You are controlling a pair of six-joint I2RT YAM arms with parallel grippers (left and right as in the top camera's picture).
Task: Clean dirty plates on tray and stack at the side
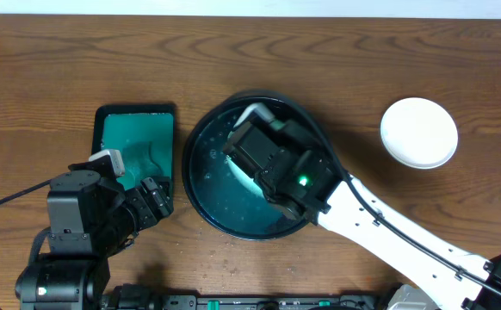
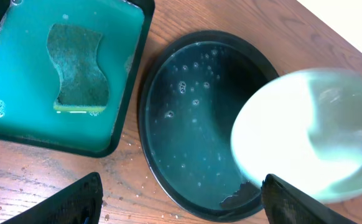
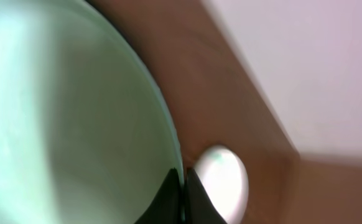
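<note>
a brown wooden desk (image 1: 337,52) carries everything, with a pale wall beyond its far edge. the round black tray (image 1: 207,207) sits at the middle of the desk, a film of bubbly water on its floor. the right claw (image 3: 182,193) is pinched tight on the rim of a pale mint plate (image 2: 305,134), which it holds over the tray, mostly hidden under the arm from overhead; whether the plate touches the water cannot be told. a white plate (image 1: 418,132) rests toward the desk's right edge, well apart from the tray. just left of the tray lies a rectangular green tray (image 1: 134,129) with a black rim, holding soapy liquid and a green sponge (image 2: 79,68). the left claw (image 2: 181,193) hovers near the front left of the desk, jaws spread wide and empty.
</note>
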